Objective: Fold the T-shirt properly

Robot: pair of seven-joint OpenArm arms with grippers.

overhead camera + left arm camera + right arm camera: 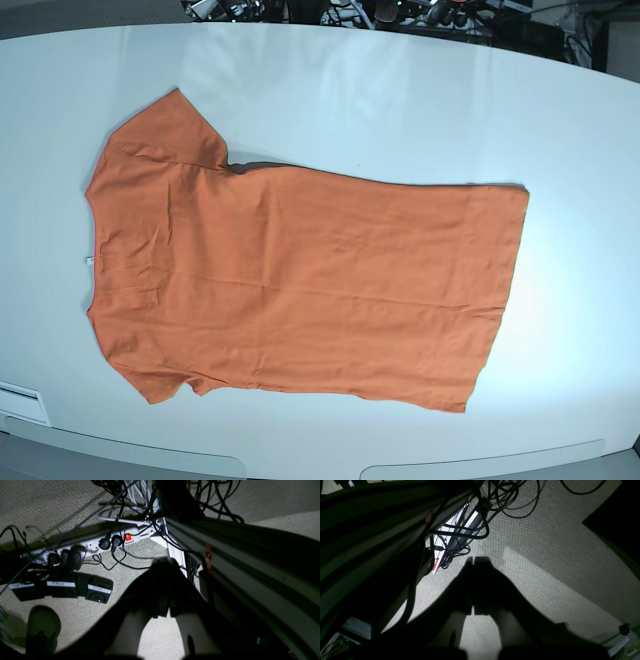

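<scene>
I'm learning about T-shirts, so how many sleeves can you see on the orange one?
2: one sleeve at the base view's upper left, another at its lower left.

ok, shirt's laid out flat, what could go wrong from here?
- The lower sleeve of the T-shirt looks bunched beside the splayed upper one, so the fold may come out lopsided.
- Creases across the body could get pressed in.
- Both end effectors are shut; unopened, they'd likely just push cloth.

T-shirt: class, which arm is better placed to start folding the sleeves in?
Right, I'd judge: the T-shirt lies flat with both sleeves and the neck tag on that arm's side; its hem is on the left's.
</scene>
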